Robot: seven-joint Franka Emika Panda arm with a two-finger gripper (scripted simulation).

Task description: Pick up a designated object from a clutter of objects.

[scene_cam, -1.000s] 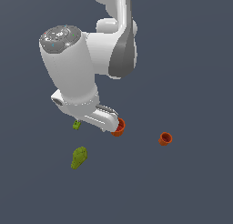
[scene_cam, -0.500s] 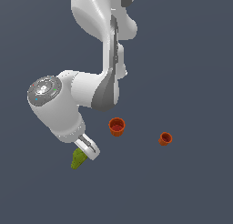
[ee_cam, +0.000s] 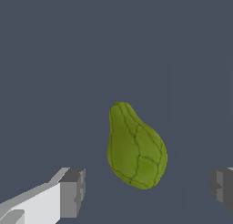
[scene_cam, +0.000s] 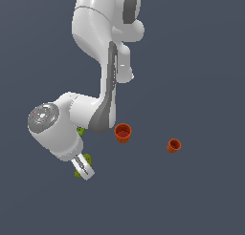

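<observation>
The designated object (ee_cam: 135, 148) is an olive-green, lumpy, pear-like piece, wide at one end and tapering. In the wrist view it lies on the grey floor between my fingers (ee_cam: 73, 191), untouched by either. My gripper (ee_cam: 148, 187) is open and straddles its wide end. In the exterior view the gripper (scene_cam: 82, 167) hangs low over the designated object (scene_cam: 87, 158), which shows only as green slivers either side of a finger. The rest of the clutter is a tiny green block (scene_cam: 81, 131) half hidden by my wrist, a bigger orange cup (scene_cam: 123, 133) and a smaller orange cup (scene_cam: 173, 145).
My bulky white wrist and forearm (scene_cam: 57, 129) cover the floor just behind the gripper. Both cups stand upright towards the exterior view's right, apart from the gripper. The ground is a flat dark grey surface.
My gripper swung from near the bigger cup towards the exterior view's left and came down over the olive-green object, which it now mostly covers. The cups have not moved.
</observation>
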